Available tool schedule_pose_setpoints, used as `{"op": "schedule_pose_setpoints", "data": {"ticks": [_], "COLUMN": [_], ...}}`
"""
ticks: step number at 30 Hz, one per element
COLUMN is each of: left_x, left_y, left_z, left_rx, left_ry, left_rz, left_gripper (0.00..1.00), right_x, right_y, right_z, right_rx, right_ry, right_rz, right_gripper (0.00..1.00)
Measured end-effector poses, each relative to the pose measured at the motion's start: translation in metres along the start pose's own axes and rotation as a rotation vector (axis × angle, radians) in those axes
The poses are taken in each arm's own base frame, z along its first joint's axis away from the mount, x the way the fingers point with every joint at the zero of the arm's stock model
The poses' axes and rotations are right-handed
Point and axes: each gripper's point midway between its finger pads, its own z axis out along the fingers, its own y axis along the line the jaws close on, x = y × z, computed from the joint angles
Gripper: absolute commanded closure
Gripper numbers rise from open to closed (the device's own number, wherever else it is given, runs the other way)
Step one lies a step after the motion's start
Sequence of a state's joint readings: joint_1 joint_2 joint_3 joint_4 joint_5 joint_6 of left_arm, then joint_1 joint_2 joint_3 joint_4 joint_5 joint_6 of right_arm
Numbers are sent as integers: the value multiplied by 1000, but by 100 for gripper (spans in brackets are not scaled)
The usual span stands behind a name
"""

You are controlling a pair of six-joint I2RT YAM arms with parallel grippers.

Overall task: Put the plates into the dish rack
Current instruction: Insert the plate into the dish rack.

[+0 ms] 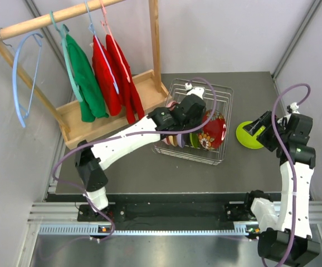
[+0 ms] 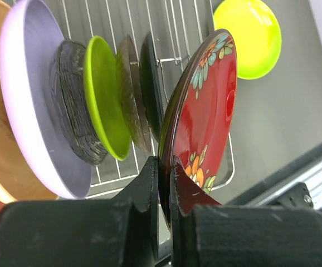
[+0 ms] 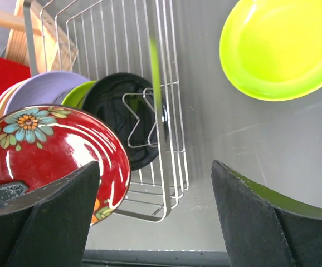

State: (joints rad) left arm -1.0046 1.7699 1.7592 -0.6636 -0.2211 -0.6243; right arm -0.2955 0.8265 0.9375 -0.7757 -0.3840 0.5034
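My left hand clamps the rim of the red plate, which is tilted over the rack with the green plate and lavender plate. My right hand is open near a lime plate on the table.

Bright, even light, soft shadows; white glare streaks the red plate; wrist-view foregrounds blur.

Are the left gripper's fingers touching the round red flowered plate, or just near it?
Touching. The left wrist view shows the fingers of the left gripper pinching the rim of the round red flowered plate, one on each face, no gap.
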Motion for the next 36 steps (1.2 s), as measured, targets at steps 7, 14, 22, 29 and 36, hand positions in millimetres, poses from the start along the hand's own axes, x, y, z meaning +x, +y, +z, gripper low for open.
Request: {"op": "schedule_pose_setpoints", "data": {"ticks": [7,14,22,29,36], "left_x": [-10,-21,-15,-17,-5], "left_y": [0,4,13,7,7], "left_z": [8,16,25,25,38], "left_rx": [-104,-213,-300,-326,-368], "left_ry": [-18,-53,-60,-92,-97], "left_rz": [50,81,97,110,121], "left_gripper": [100,100,100,100,100], "right_x": [-3,-2,-1,-1,-1], "right_y": [-5,-7,-11,-11,-11], "right_z": [-1,-1,-2,-2,-2], "right_rx": [14,24,37,37,38], "right_ry": [-9,-4,-3,-4,-4], "right_rz": [9,17,27,28,28], "right_gripper": [19,20,19,19,19]}}
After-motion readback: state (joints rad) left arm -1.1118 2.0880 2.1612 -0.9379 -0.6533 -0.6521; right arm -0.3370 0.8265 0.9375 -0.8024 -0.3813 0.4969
